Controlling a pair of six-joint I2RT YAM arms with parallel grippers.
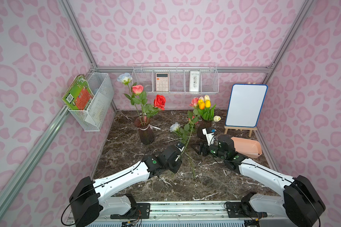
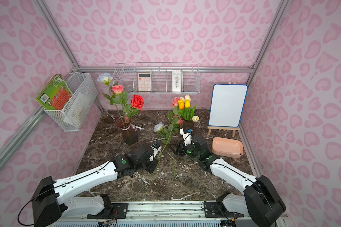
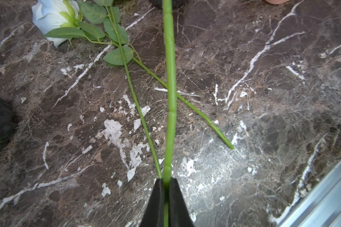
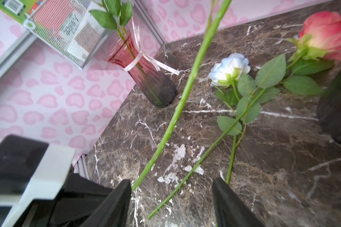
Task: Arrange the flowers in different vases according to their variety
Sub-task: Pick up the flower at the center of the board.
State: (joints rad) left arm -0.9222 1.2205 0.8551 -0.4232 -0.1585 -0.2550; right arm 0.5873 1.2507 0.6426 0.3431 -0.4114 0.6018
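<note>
- So, you are well past halfway: three roses [image 1: 137, 88], pale blue, pink and red, stand in the banded vase [image 1: 145, 131].
- The tulips [image 1: 204, 104] stand in the other vase [image 1: 204, 128].
- Your left gripper [image 3: 167, 179] is pinched tight on a green stem [image 3: 170, 78]. In a top view that stem seems to run up to a pink rose [image 1: 194, 102] beside the tulips.
- Your right gripper [image 4: 171, 182] is spread wide and holds nothing.
- Two flowers lie flat on the table [image 1: 122, 149]: a pale blue rose [image 4: 228, 68] and a second pink rose [image 4: 325, 35].
- Left to do, I think: those three roses go in the banded vase.
- Writing: the green book [image 1: 78, 96] has a barcode and the vase ribbon [image 4: 158, 64] has tiny print, but you cannot read either.
- The whiteboard [image 1: 245, 106] is blank, and the calculator [image 1: 162, 82] shows no words you can read.
</note>
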